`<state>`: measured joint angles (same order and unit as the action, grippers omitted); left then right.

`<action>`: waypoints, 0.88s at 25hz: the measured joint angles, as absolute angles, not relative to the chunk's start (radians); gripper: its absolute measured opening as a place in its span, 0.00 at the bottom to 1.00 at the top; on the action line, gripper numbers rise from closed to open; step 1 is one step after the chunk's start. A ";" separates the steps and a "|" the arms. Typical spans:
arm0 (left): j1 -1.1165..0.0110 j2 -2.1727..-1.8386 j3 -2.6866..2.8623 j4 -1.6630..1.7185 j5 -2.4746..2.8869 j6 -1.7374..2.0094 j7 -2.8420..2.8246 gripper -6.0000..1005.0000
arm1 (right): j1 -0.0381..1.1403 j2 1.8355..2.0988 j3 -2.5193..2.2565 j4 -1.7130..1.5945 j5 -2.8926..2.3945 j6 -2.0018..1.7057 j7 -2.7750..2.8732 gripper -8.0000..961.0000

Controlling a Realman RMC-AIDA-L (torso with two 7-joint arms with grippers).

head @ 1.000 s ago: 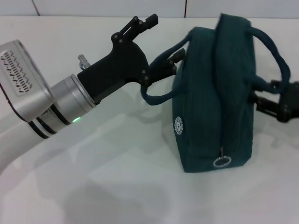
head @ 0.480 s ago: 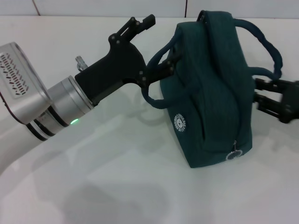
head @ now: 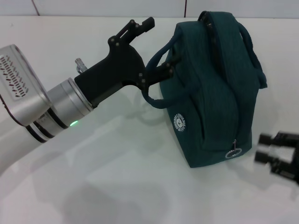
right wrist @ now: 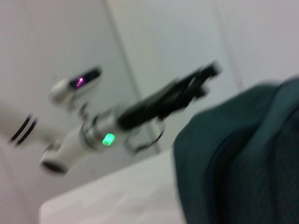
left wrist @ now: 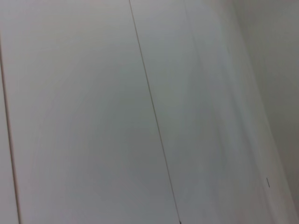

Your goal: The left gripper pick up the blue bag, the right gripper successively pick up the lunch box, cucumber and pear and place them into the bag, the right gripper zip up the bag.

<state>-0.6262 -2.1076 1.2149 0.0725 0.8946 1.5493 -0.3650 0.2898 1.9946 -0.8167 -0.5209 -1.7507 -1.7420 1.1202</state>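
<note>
left arm (head: 28, 100): silver, vented | green LED | black claw (head: 159, 46) | right claw (head: 280, 156): black

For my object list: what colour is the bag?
Dark teal bag, clearest in the head view.

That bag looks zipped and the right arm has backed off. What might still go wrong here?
The blue bag leans on the table while the left pincer has one finger hooked through just one handle loop; a pull might tip or drag the bag. The right pincer sits low beside the bag's end, so a swing back might knock it.
</note>
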 joint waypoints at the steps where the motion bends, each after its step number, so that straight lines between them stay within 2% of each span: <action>1: -0.627 -2.108 1.215 0.073 0.895 1.549 -0.365 0.88 | 0.294 1.998 -0.845 -0.519 -1.766 -1.725 1.119 0.45; 7: -0.625 -2.108 1.215 0.073 0.895 1.558 -0.367 0.88 | 0.332 2.011 -0.926 -0.494 -1.763 -1.606 1.118 0.45; 22: -0.610 -2.108 1.215 0.075 0.888 1.560 -0.365 0.88 | 0.391 2.014 -0.973 -0.464 -1.723 -1.555 1.118 0.45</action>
